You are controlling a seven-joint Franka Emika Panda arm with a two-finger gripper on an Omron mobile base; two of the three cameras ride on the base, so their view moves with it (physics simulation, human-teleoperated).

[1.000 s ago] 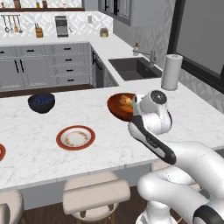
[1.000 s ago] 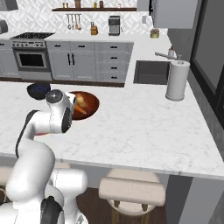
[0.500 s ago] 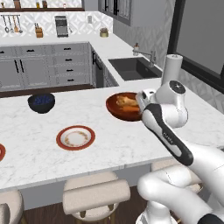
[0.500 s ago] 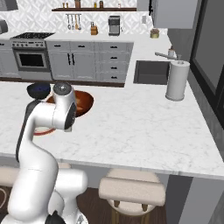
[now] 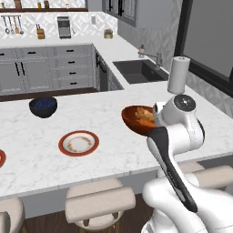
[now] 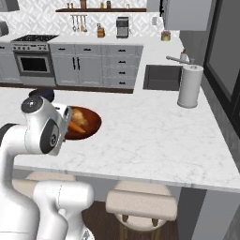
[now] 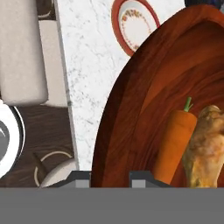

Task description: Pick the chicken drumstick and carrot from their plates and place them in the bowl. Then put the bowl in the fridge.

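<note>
Terracotta bowl (image 7: pixel 144 109) hangs over the counter (image 5: pixel 109 154) in my gripper (image 7: pixel 111 176), closed narrow on its rim at 6 o'clock; carrot (image 7: pixel 175 140) and drumstick (image 7: pixel 203 144) lie inside. I should keep it level while carrying, so nothing rolls out

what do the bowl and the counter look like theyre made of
The bowl: looks like glazed terracotta or polished wood; glossy reddish-brown with darker streaks, so the look leaves it open.
The counter: looks like polished marble or a marble-look stone; white with fine grey veining and a smooth flat face.
</note>
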